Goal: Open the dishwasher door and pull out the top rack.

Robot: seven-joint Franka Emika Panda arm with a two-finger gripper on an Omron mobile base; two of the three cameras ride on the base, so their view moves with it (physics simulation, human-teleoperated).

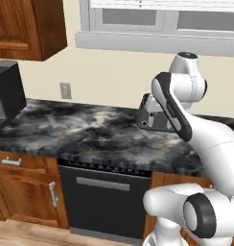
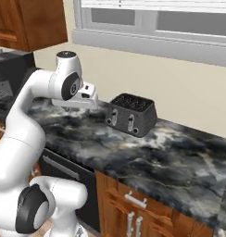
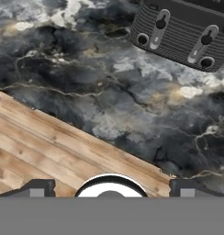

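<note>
The dishwasher door is a flat black panel with a grey bar handle, standing shut under the dark marble counter. In the right base view the dishwasher door shows past my arm. The top rack is hidden behind the shut door. My gripper hangs above the counter's front edge, well above the handle. It is open, its two fingertips wide apart with nothing between them. My hand sits over the counter to the right of the door.
A black toaster stands on the counter behind my hand, and also shows as the toaster in the hand view. A dark appliance sits at the far left. Brown cabinet doors flank the dishwasher. Wooden floor lies below.
</note>
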